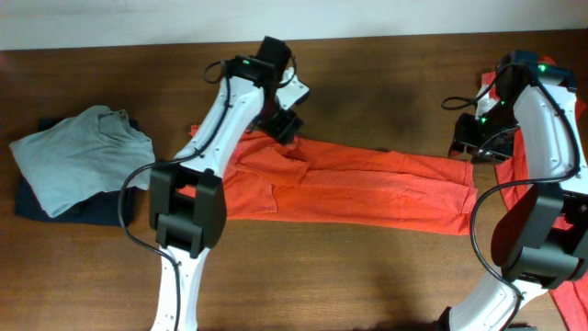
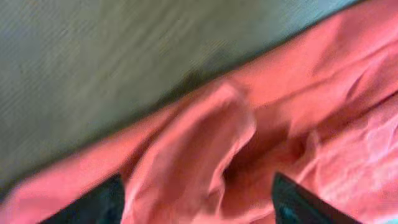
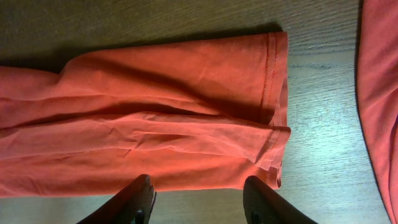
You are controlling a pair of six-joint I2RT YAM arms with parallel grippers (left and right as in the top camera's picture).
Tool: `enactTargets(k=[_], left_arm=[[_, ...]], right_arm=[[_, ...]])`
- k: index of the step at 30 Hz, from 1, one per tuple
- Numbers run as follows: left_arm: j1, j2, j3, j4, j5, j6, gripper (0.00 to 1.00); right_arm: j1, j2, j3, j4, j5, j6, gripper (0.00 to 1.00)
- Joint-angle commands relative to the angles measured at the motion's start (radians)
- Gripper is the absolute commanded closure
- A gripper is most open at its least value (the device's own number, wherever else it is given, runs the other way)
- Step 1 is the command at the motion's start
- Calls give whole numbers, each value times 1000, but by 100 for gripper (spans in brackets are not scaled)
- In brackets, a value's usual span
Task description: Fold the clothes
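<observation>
An orange-red T-shirt point(image 1: 367, 188) lies folded into a long strip across the middle of the table. No lettering shows. My left gripper point(image 1: 283, 124) hovers over its far left edge; the left wrist view is blurred and shows both fingers spread wide over bunched red cloth point(image 2: 205, 143), holding nothing. My right gripper point(image 1: 464, 147) is open just above the shirt's right hem end point(image 3: 273, 106), with bare wood between its fingers point(image 3: 196, 205). More orange-red cloth point(image 1: 510, 147) lies at the right table edge, also seen in the right wrist view point(image 3: 379, 93).
A pile with a grey garment point(image 1: 78, 156) on a dark navy one point(image 1: 55, 207) sits at the left of the table. More red cloth point(image 1: 574, 308) shows at the bottom right corner.
</observation>
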Motion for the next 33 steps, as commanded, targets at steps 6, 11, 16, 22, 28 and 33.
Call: enactTargets(k=[6,11,16,22,28,33], left_arm=[[99,8,2,-116,-13,-21,45],[125,9,-34,-80,60,-20,40],[118,9,-65,-98,103,-21,50],[113,9,-64,-85,103,-21,52],[113,9,-64,-70,103,-20,44],[113,9,-65,-56,103,-21,41]], right_arm=[[44,-17,-4,-7,-330,-193,44],[159,-17,-4,-6,-339,-200,42],[169,-17,-4,17,-161,0,42],[47,-2,-9,3,-108,56,38],[-68,31,-76,20,-112,34,33],[-99,36,-199,128,-96,34,39]])
